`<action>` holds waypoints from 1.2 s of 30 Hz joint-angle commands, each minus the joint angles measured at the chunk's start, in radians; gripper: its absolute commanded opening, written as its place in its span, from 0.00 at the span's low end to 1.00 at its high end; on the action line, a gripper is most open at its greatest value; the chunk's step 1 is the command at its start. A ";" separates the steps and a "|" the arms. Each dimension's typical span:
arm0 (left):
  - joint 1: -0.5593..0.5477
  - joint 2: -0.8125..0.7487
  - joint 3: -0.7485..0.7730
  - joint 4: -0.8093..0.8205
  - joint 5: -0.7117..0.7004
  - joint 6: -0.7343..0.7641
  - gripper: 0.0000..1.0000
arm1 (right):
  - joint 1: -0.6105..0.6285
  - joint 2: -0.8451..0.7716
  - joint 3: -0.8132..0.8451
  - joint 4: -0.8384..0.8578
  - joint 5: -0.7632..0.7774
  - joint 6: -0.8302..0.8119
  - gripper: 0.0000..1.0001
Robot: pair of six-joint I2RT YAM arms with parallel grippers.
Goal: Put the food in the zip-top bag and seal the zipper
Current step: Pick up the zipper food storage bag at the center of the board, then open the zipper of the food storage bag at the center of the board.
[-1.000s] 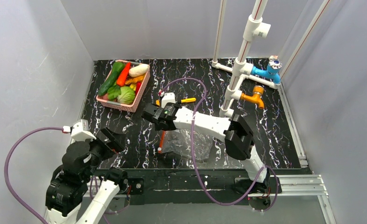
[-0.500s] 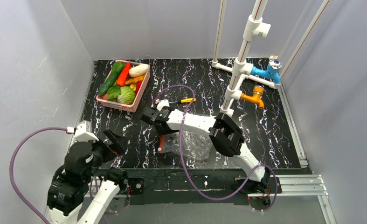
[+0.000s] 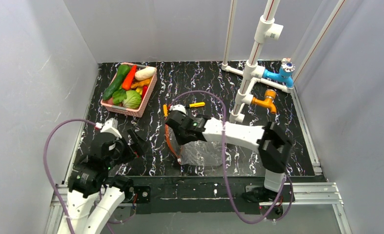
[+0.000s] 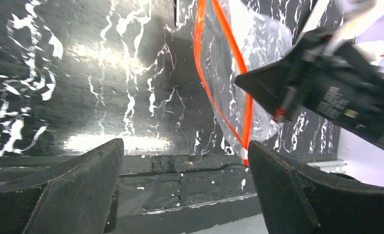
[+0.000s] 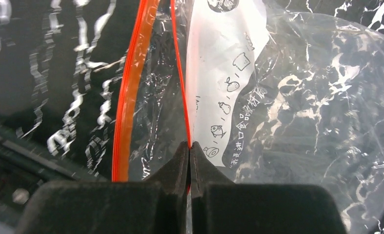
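Observation:
The clear zip-top bag (image 3: 207,152) lies near the table's front edge, its white label (image 5: 224,58) facing up. My right gripper (image 5: 190,146) is shut on one lip of the orange-red zipper (image 5: 181,83). The other lip (image 5: 126,102) hangs apart from it, so the mouth gapes. In the top view the right gripper (image 3: 180,139) sits at the bag's left edge. My left gripper (image 4: 185,163) stands open and empty just left of the bag (image 4: 251,58), with the zipper (image 4: 224,46) ahead of its right finger. The food stays in the pink basket (image 3: 126,109): cabbage (image 3: 132,99), radish (image 3: 145,73), cucumber (image 3: 115,83).
A yellow-handled screwdriver (image 3: 195,104) lies behind the right gripper. A white pipe frame (image 3: 251,73) with a blue valve (image 3: 282,74) and an orange tap (image 3: 267,101) stands at the back right. Grey walls close in on both sides.
The right gripper came down onto the bag's left edge and shut on a zipper lip, lifting the mouth. The left arm swung forward and right toward the bag, jaws still open.

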 commanded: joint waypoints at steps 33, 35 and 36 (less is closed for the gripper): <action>-0.006 0.086 -0.371 0.670 0.411 -0.310 0.96 | -0.027 -0.412 -0.169 0.124 -0.192 -0.130 0.01; -0.006 0.159 -0.372 0.723 0.460 -0.322 0.84 | -0.021 -0.410 -0.155 0.117 -0.187 -0.130 0.01; -0.048 0.193 -0.370 0.747 0.478 -0.324 0.77 | -0.018 -0.409 -0.150 0.111 -0.180 -0.129 0.01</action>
